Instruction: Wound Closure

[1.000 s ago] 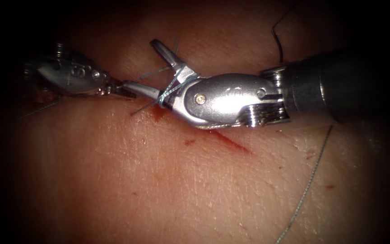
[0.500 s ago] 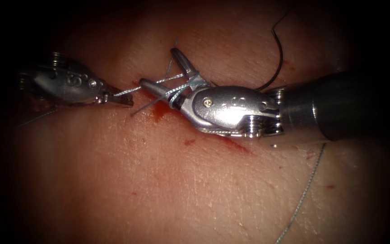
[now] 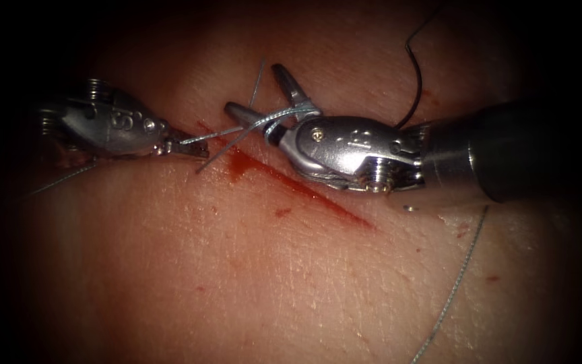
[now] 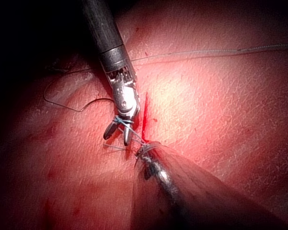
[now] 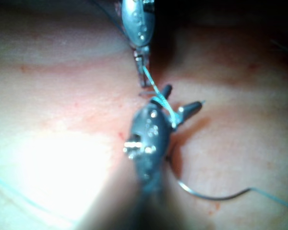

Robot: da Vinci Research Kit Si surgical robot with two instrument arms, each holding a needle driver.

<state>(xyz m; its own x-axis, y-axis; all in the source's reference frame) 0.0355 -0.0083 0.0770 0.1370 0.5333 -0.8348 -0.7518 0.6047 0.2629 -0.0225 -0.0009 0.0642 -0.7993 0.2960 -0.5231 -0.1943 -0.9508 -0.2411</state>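
The right arm's silver steel needle-driver tool point(image 3: 267, 94) is holding its two fingers point(image 3: 286, 79) spread wide, with nothing clamped between them; the pale blue-grey braided thread point(image 3: 284, 118) is lying in wraps around their base. Over the last second this tool has been lifting and drawing back towards the right, uncovering more of the cut. The left arm's smaller silver steel tool point(image 3: 186, 147) is keeping its fingers closed on a strand of the same thread, which is running taut from its tip across to the wraps.

The dark, thin, curved steel needle point(image 3: 413, 74) is lying free on the pale pink pork-belly tissue point(image 3: 271, 283), behind the right tool and right of the cut, held by neither tool; I cannot tell whether its tip is in the tissue. The slanting red cut point(image 3: 304, 192) is running beneath both tools, with red fluid point(image 3: 239, 164) pooling at its upper left end.

Judging from this, a loop for a knot is being formed. Doing it well would mean the left tool keeping steady, even tension so the wraps are not slipping off the open fingers, and neither tool tugging upward on the tissue edge. A long loose tail of thread point(image 3: 456, 283) is trailing away at the lower right.
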